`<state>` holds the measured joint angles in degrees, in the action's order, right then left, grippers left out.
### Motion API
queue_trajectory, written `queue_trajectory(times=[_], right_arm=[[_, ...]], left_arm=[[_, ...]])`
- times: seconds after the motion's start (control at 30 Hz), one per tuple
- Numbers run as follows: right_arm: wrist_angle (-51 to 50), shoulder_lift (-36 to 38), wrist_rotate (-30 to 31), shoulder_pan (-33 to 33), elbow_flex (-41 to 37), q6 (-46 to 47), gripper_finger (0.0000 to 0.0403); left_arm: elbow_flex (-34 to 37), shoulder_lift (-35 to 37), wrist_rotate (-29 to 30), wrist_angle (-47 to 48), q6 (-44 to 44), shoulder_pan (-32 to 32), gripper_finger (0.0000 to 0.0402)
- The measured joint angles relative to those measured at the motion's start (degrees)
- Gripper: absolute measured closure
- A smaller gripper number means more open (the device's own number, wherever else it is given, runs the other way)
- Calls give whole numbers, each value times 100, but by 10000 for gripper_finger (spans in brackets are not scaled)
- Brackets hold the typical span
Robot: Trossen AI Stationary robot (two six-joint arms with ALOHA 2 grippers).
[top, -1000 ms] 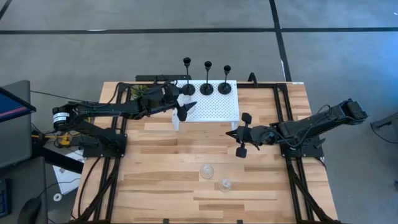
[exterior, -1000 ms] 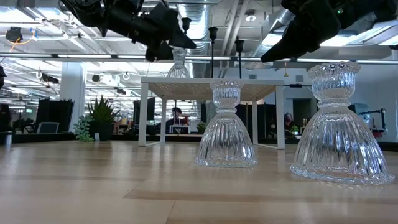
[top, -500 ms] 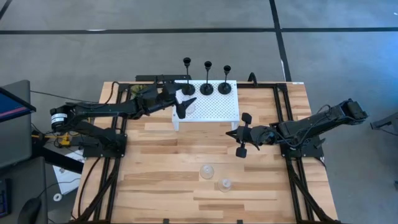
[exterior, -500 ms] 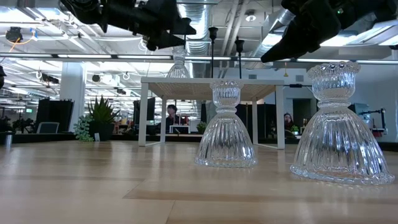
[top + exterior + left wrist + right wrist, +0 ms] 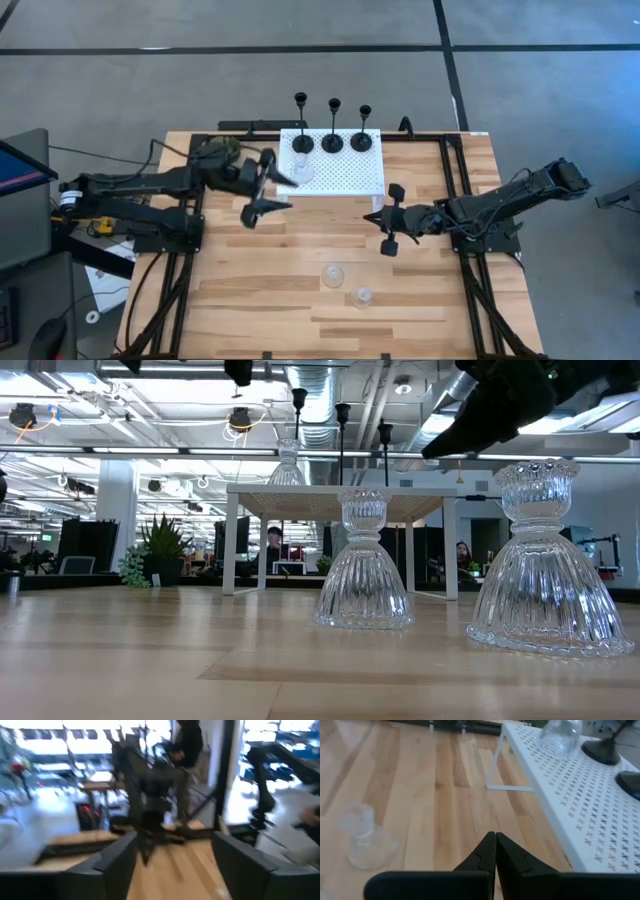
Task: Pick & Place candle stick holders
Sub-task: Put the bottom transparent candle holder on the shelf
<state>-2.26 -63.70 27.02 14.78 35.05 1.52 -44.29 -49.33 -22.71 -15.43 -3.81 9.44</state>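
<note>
On the white rack (image 5: 345,170) at the table's far side stood three black holders (image 5: 331,141) and one glass holder (image 5: 300,172); two glass holders (image 5: 333,275) stood near. Left gripper (image 5: 262,187), fingers apart and empty, hung left of the rack. Right gripper (image 5: 392,218) waited, fingers together.

Bright even overhead light, soft shadows; left wrist view motion-blurred.

table (image 5: 270,300): light wood plank top with a black frame along its edges
rack (image 5: 350,175): white perforated metal one, standing at the far edge
plant (image 5: 222,150): small green potted one, just left of the rack
glass holders (image 5: 333,275): two clear ones, well in front of the rack
</note>
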Motion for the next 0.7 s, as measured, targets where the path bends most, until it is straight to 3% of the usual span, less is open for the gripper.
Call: queue_trajectory(times=[0.23, 0.43, 0.53, 0.7], right_arm=[[223, 0, 1, 300, 95, 0, 403], [249, 0, 1, 568, 240, 0, 403], [264, 0, 1, 670, 240, 0, 403], [371, 0, 1, 740, 240, 0, 403]], left_arm=[[8, 202, 58, 1668, 205, -628, 283], [538, -27, 584, 1801, 400, -1041, 375], [679, -146, 621, 1750, 383, -1026, 395], [758, -534, 646, 1127, 802, -1010, 391]])
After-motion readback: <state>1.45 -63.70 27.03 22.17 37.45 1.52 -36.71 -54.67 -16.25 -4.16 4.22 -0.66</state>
